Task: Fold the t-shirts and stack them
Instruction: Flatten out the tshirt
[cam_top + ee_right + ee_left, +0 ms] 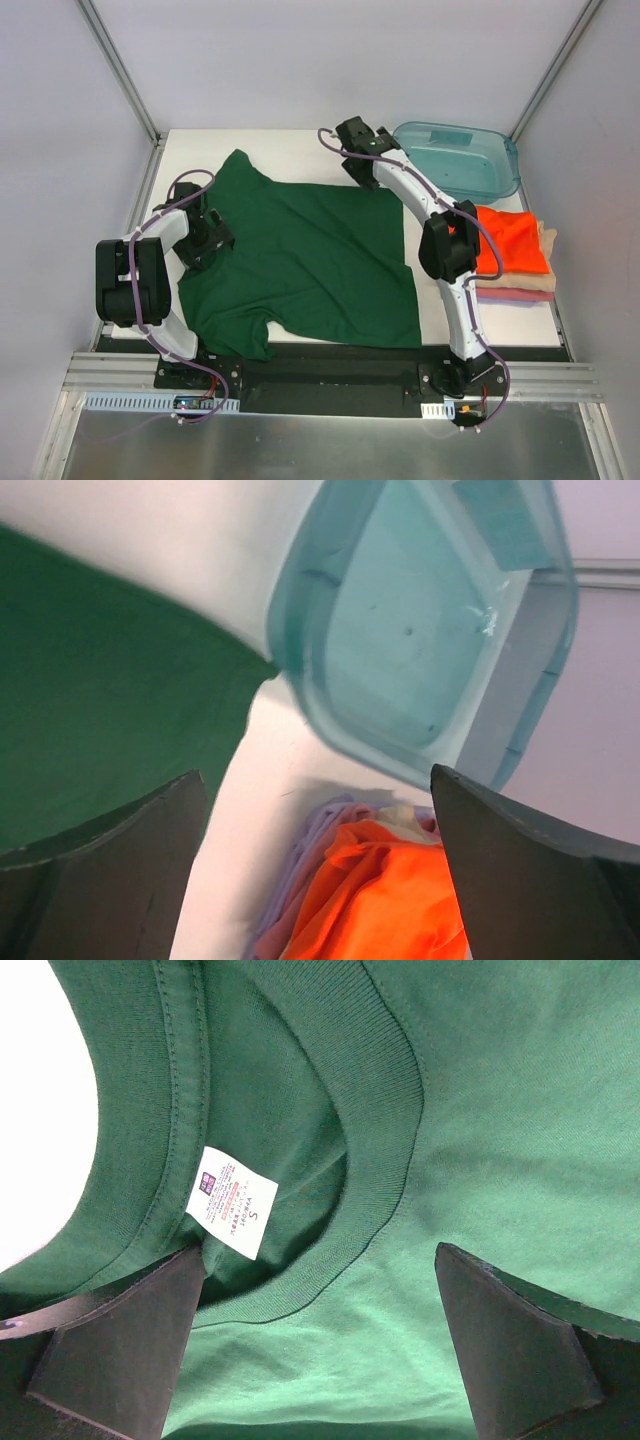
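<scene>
**Both arms out, both grippers released, green shirt spread flat**

Left arm: rises from its base at the near-left corner, elbow folded outward to the left, forearm angled back in over the shirt. The left gripper point(205, 237) points down at the neck opening. Jaws apart, nothing between them. The left wrist view shows the gripper point(320, 1285) straddling the ribbed collar point(375, 1110), with the white size label point(232, 1215) just beside one finger point(130, 1340).

Green shirt point(310, 260): lies open on the white table point(270, 142), collar to the left, hem to the right. One sleeve sits at the near edge, the other at the far left.

Right arm: stretched long from the near-right base and leaning left as it goes far. The right gripper point(360, 135) is past the shirt's far-right corner. Its jaws are also released and hold nothing. The right wrist view has that gripper point(318, 790) above bare table.

Right side: folded stack with the orange shirt point(512, 240) on top, over the beige shirt point(546, 236) and pink shirt point(515, 294).

Beyond it sits the teal tub point(460, 160), near the shirt corner.
</scene>
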### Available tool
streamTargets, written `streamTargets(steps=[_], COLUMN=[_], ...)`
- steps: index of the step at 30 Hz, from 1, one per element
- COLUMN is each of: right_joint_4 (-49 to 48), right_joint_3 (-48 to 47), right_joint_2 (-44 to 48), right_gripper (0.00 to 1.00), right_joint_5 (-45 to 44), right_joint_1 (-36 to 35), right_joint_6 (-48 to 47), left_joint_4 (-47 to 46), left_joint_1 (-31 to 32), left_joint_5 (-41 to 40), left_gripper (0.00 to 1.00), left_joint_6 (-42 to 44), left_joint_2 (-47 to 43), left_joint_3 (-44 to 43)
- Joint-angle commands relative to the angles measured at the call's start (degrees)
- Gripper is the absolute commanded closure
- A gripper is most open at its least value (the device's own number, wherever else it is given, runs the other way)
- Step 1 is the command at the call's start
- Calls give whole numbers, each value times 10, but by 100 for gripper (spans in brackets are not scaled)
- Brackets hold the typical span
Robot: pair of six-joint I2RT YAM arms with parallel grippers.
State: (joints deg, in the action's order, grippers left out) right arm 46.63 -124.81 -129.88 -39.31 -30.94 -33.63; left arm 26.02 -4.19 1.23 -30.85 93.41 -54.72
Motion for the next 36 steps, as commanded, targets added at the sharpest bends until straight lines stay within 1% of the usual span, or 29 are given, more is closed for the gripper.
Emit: streamTargets(steps=[1, 3, 6, 8, 10, 14, 16, 19, 23, 24, 25, 28, 30, 31, 36], right_joint_4=[10, 12, -3, -46, -88, -98, -99, -98, -100, -100, -98, -99, -85, -76, -33], right_joint_3=[65, 105, 175, 226, 266, 263, 251, 249, 244, 242, 240, 231, 207, 186, 78], right_joint_2=[88, 118, 154, 169, 174, 138, 115, 94, 69, 62, 56, 37, 16, 2, -63], right_gripper=[4, 4, 4, 4, 4, 4, 4, 4, 4, 4, 4, 4, 4, 4, 4], right_joint_5=[49, 101, 220, 294, 337, 325, 355, 372, 387, 410, 413, 422, 430, 430, 426], right_joint_1=[-21, -18, -15, -14, -13, -5, 9, 24, 43, 47, 50, 61, 69, 70, 76], right_joint_6=[71, 134, 239, 278, 312, 362, 372, 390, 395, 395, 395, 386, 372, 369, 346], left_joint_4=[-4, -3, 4, 10, 10, 11, 15, 16, 31, 36, 39, 69, 94, 102, 152], left_joint_1=[-2, -1, -2, -1, 1, 0, 0, 0, 0, -1, -1, -2, -1, -4, -11], left_joint_5=[-9, -9, 13, 26, 35, 29, 37, 56, 43, 39, 36, 18, -41, -58, -69], left_gripper=[1, 1, 1, 1, 1, 1, 1, 1, 1, 1, 1, 1, 1, 1, 1], left_joint_6=[2, 0, -3, -12, -20, -13, -3, -1, 1, 1, 4, 12, 4, 3, 24], left_joint_2=[-3, -4, -13, -29, -46, -44, -19, 29, 93, 106, 120, 163, 191, 204, 286], left_joint_3=[-2, -6, -24, -32, -41, -73, -100, -135, -173, -184, -196, -237, -272, -286, -389])
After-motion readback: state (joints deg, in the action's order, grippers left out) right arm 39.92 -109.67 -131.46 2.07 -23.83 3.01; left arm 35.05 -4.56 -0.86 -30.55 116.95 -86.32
